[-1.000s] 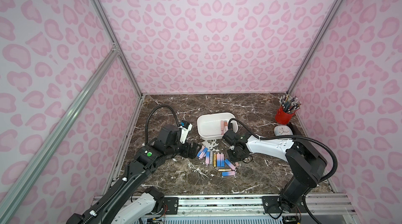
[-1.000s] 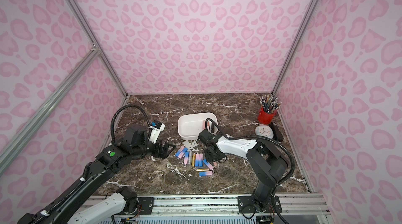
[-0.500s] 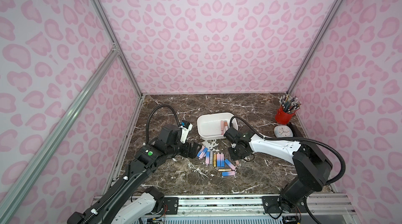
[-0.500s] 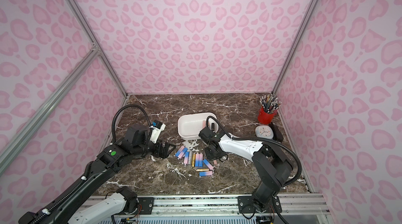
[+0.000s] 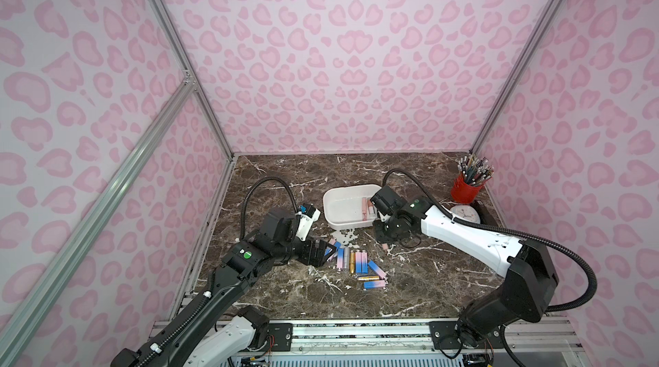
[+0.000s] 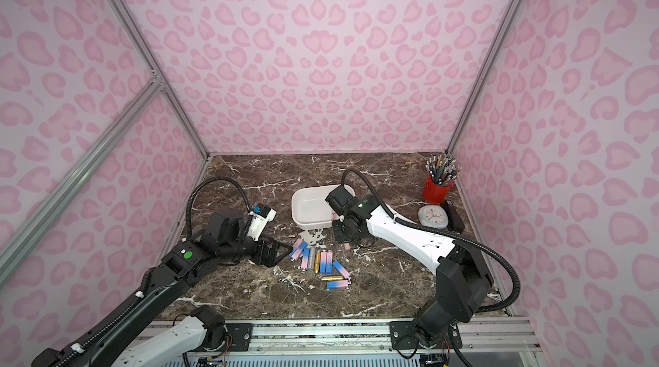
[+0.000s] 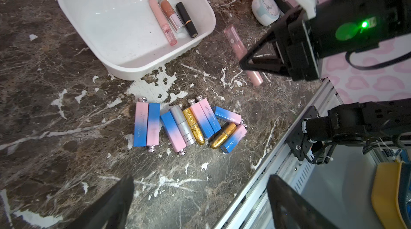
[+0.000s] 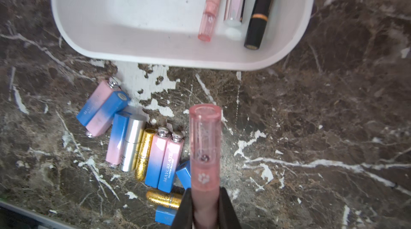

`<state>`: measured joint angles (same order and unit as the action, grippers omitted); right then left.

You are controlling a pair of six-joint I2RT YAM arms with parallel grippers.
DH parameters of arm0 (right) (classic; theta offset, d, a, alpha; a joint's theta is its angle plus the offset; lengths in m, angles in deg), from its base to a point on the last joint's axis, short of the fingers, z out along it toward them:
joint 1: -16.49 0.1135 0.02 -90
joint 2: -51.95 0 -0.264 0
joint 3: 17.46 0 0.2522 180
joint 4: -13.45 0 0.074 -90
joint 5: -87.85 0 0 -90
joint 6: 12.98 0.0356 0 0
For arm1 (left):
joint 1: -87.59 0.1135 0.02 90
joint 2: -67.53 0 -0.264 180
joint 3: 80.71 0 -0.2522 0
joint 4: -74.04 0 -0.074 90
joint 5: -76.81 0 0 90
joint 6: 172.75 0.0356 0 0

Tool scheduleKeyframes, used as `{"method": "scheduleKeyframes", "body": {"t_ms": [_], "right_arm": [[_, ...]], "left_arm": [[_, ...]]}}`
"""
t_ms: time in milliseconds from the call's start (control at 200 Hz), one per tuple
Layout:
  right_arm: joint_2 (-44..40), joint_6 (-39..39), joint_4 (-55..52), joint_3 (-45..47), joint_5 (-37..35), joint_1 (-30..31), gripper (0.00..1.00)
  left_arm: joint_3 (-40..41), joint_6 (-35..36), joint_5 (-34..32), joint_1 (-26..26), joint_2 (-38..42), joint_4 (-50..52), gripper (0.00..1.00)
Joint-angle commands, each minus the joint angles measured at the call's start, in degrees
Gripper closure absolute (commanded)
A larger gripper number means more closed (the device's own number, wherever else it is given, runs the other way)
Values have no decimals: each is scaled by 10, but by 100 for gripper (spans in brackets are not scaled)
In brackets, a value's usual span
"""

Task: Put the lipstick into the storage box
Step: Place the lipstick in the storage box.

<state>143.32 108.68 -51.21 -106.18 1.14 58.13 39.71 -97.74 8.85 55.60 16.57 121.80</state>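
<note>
fig.: r. tool point(image 8: 205, 207) clamped on a pink lipstick point(image 8: 205, 150); the tube is outside the storage box point(image 8: 133, 56), just beside its wall, over the worktop point(image 8: 311, 127). three other tubes point(image 8: 233, 1) lie side by side in the box. l. tool point(image 7: 200, 203) wide, holding nothing, near the loose lipsticks point(image 7: 189, 123) on the worktop.

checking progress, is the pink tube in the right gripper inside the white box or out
Out. The right gripper is shut on the pink lipstick tube, whose tip lies short of the storage box's near wall.
</note>
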Motion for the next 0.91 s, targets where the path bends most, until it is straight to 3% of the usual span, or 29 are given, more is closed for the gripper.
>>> {"method": "scheduleKeyframes", "body": {"t_ms": [0, 480, 900], "right_arm": [[31, -18, -12, -36, 11, -20, 82], [276, -79, -21, -313, 48, -67, 82], [367, -70, 5, -348, 90, -75, 82]], "left_arm": [[9, 0, 20, -4, 4, -14, 4], [-41, 57, -15, -52, -76, -22, 4], [-90, 99, -11, -58, -135, 9, 4]]}}
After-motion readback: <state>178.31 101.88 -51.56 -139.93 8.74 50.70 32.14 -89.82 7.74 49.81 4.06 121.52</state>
